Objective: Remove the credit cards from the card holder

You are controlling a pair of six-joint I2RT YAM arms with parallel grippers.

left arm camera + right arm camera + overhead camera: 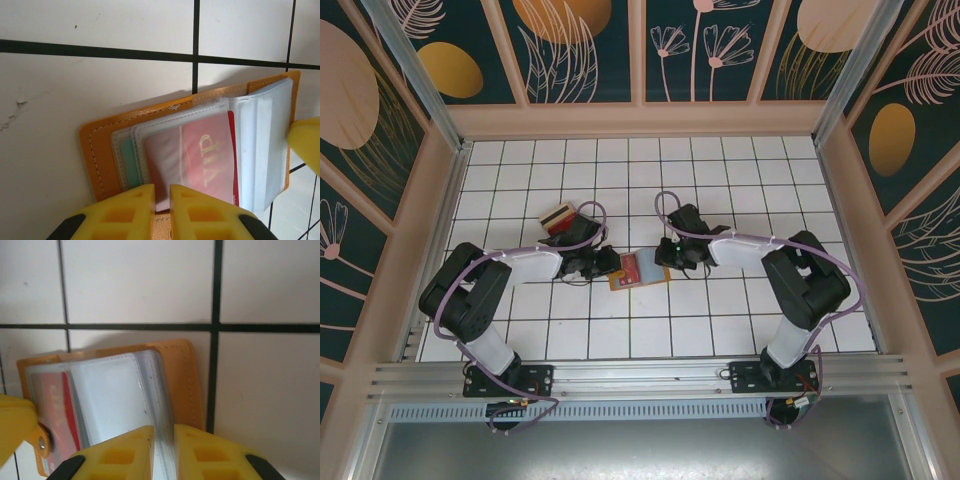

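From the top external view, the card holder [638, 271] lay open on the white tiled table [720, 170]. The left gripper [612, 266] was at the card holder's left edge and the right gripper [663, 256] at its right edge, both low on it. Two loose credit cards [558, 217], one tan and one red, lay on the tiles well to the left of the card holder and a little beyond it, partly behind the left arm.

In the left wrist view, the card holder [95, 150] showed its orange-brown cover with a fan of clear sleeves on top. A red card [205, 155] sat inside the uppermost sleeve, and a teal card [129, 160] peeked out of a sleeve beneath it, nearer the cover's stitched edge. The left gripper [162, 200] had its jaws drawn narrow on the card holder's near edge, its fingers a little apart over the rim of the red card's sleeve. A yellow fingertip [306, 145] of the other arm touched the card holder's far side.

In the right wrist view, the right gripper [163, 445] was part open just over the clear sleeves [112, 395] of the card holder [182, 375], its fingers a little apart. The red card [62, 405] showed in a sleeve further across the card holder, beside a yellow fingertip [15, 425] of the left arm.
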